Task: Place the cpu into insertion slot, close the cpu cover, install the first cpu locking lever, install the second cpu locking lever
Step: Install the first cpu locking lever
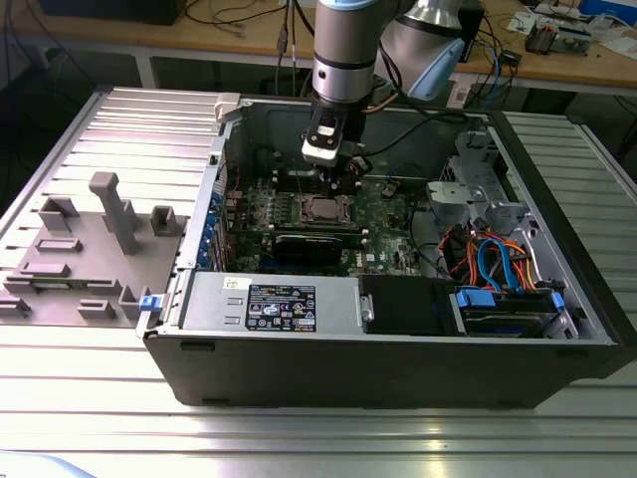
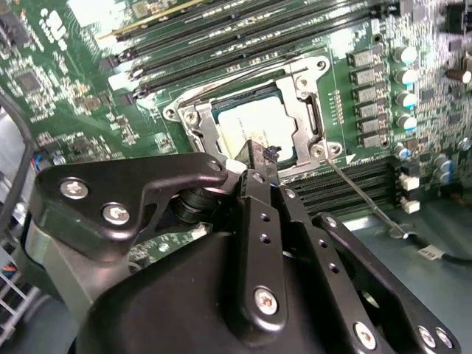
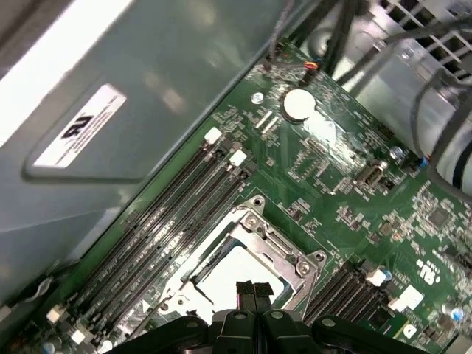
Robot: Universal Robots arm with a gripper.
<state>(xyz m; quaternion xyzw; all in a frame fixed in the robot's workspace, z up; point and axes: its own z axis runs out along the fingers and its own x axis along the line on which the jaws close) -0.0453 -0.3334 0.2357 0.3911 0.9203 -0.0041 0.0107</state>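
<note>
End effector (image 3: 254,293): fingers pressed together, nothing held, tips just above one edge of the cpu (image 2: 254,122). The cpu sits in its socket, its pale top showing through the opening of the cover (image 2: 299,103), which lies flat around it. Lever (image 2: 365,199): thin rod angled away from a socket corner. Motherboard (image 2: 66,96): green, inside the open case (image 1: 398,349) on the ribbed tabletop (image 1: 100,398).
</note>
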